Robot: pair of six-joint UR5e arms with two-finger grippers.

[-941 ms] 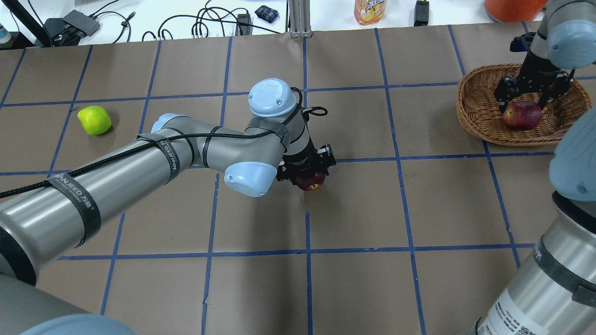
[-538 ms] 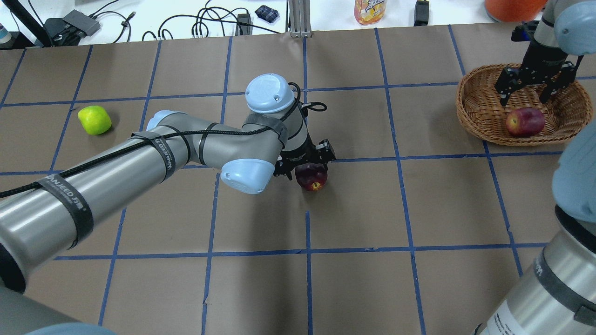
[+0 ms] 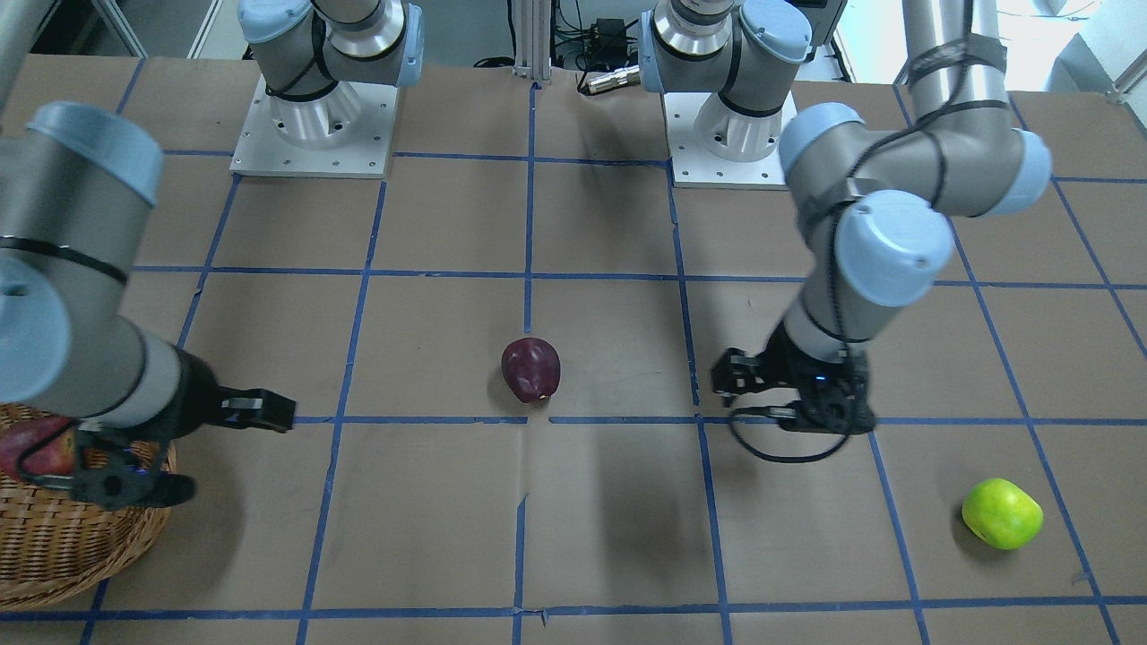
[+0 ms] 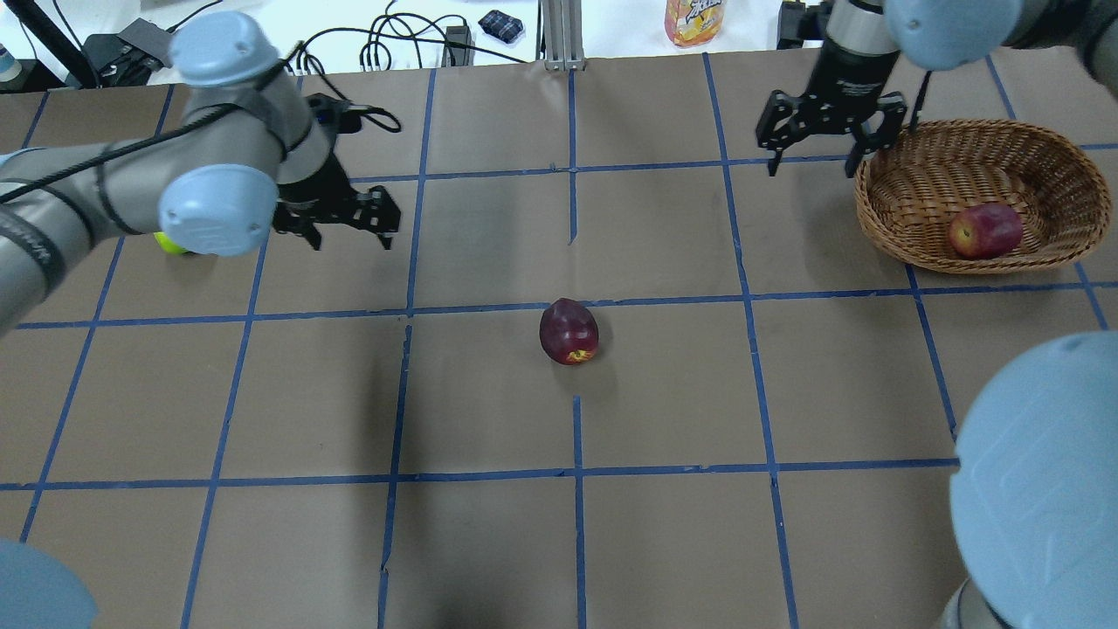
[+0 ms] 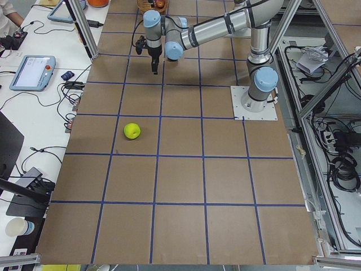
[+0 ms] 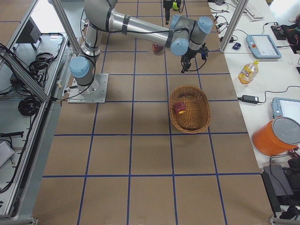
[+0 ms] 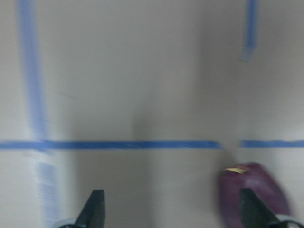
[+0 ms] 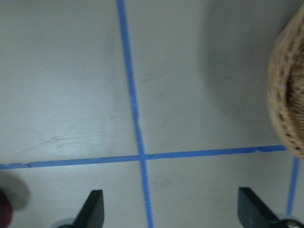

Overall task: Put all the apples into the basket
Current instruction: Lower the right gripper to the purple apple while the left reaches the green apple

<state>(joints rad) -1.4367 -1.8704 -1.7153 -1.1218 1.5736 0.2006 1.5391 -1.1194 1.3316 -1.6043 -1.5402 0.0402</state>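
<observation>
The maroon apple (image 4: 569, 331) lies alone mid-table, and it also shows in the front view (image 3: 530, 369). The green apple (image 3: 1002, 512) lies on the robot's far left, mostly hidden behind the left arm in the overhead view (image 4: 171, 244). The red apple (image 4: 985, 230) lies inside the wicker basket (image 4: 900, 223). My left gripper (image 4: 349, 225) is open and empty, between the green and the maroon apple. My right gripper (image 4: 812, 140) is open and empty, just left of the basket's rim. The left wrist view shows the maroon apple (image 7: 251, 194) by one fingertip (image 7: 95, 209).
Blue tape lines grid the brown table. Cables, a juice bottle (image 4: 694, 19) and an orange container lie beyond the far edge. The right arm's big elbow (image 4: 1039, 472) fills the near right corner. The basket's rim (image 8: 285, 104) shows in the right wrist view.
My left gripper left the maroon apple on the table and swung far left toward the green apple. My right gripper moved up out of the basket to its left; the red apple stays inside.
</observation>
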